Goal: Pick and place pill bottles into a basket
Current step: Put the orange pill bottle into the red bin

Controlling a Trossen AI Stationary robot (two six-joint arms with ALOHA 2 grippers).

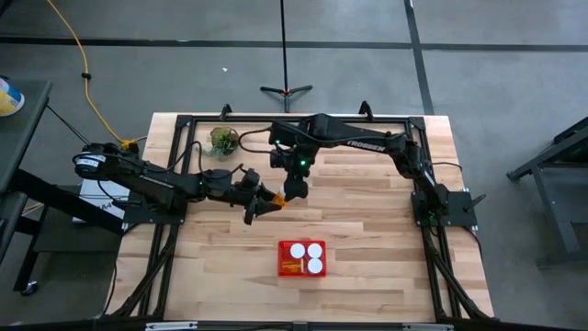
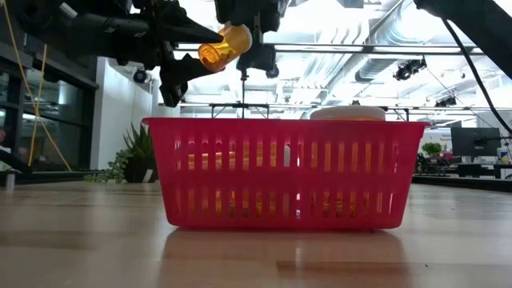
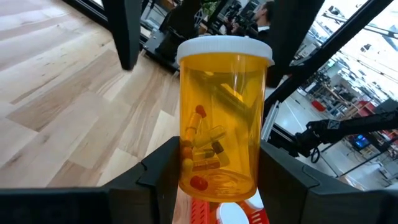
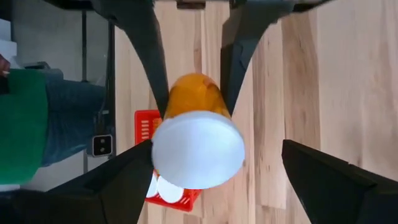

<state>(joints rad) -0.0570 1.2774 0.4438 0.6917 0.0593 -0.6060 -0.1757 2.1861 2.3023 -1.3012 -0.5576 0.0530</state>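
An orange pill bottle [image 1: 276, 199] with a white cap is held in the air by my left gripper [image 1: 262, 204], above the table and on the far side of the red basket [image 1: 281, 258]. It also shows in the low view [image 2: 224, 45] and the left wrist view [image 3: 217, 118]. My right gripper [image 1: 296, 188] is wide open at the bottle's cap end. Its fingers stand on either side of the cap [image 4: 198, 148] without touching it. Three white-capped bottles [image 1: 306, 256] stand in the basket. My left gripper pinches the bottle's orange body near its bottom end [image 3: 186, 177] between its two fingers [image 3: 155, 180]. The fingers come level from the table's left and lie along the bottle. The bottle is lifted clear, lying tilted, with its cap [image 2: 243, 37] pointing away toward my right gripper.
A small green plant [image 1: 223, 141] stands at the table's far left. The basket [image 2: 284, 172] fills the middle of the low view, with a white cap [image 2: 348, 113] above its rim. A person in green [image 4: 25, 124] is beside the table.
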